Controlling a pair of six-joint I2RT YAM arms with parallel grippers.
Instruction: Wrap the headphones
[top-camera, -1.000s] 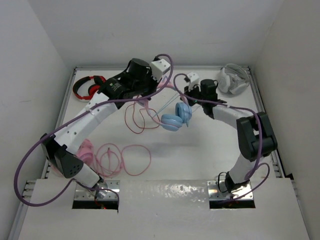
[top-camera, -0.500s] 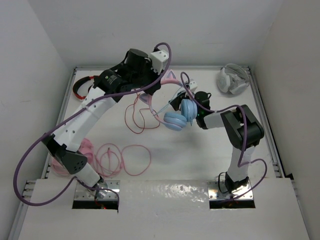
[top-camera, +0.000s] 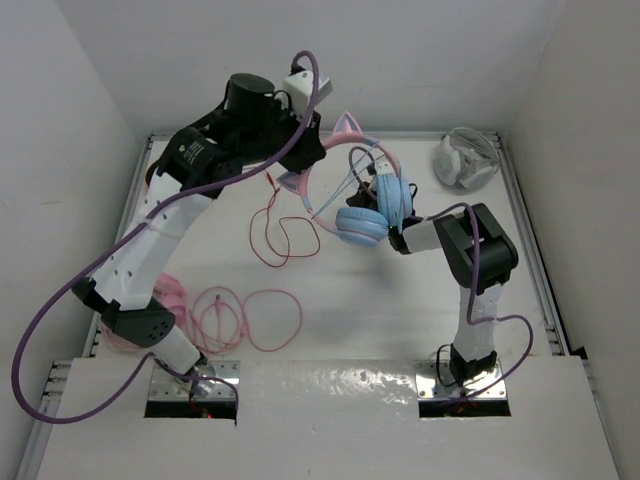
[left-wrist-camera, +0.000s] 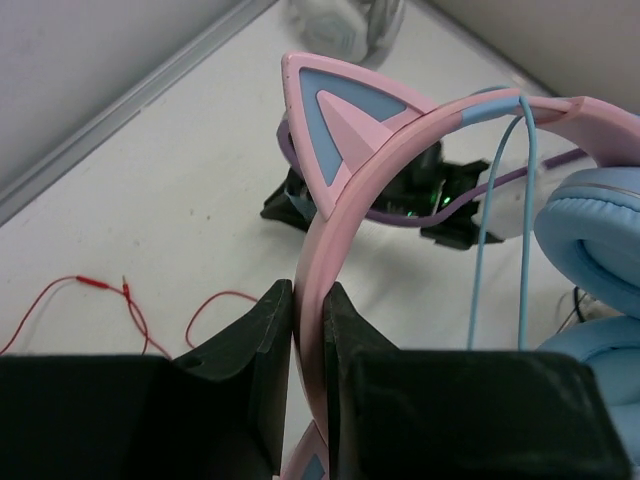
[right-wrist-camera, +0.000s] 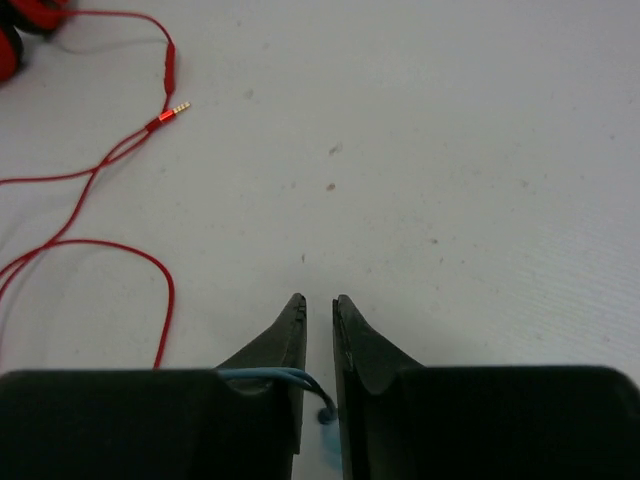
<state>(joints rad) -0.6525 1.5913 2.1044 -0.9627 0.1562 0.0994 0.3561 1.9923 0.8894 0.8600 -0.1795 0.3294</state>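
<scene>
The headphones hang in the air over the middle of the table. My left gripper (top-camera: 305, 152) is shut on their pink headband (left-wrist-camera: 345, 215), just below a cat ear (left-wrist-camera: 335, 115); the band (top-camera: 335, 150) arches right to the light blue ear cups (top-camera: 365, 225). Both ear cups (left-wrist-camera: 590, 230) and the thin blue cable (left-wrist-camera: 525, 210) show in the left wrist view. My right gripper (right-wrist-camera: 319, 303) sits low behind the cups, mostly hidden from above, its jaws nearly together with the blue cable (right-wrist-camera: 290, 377) pinched deep between them.
A red cable (top-camera: 275, 228) lies on the table below the left arm, its plug (right-wrist-camera: 172, 110) in the right wrist view beside red headphones (right-wrist-camera: 25, 20). Pink headphones (top-camera: 172, 298) with a looped pink cable (top-camera: 260, 318) lie front left. A white object (top-camera: 465, 160) sits back right.
My left gripper has lifted the headphones higher and toward the back. The ear cups swung right. My right gripper has moved left, in behind the cups.
</scene>
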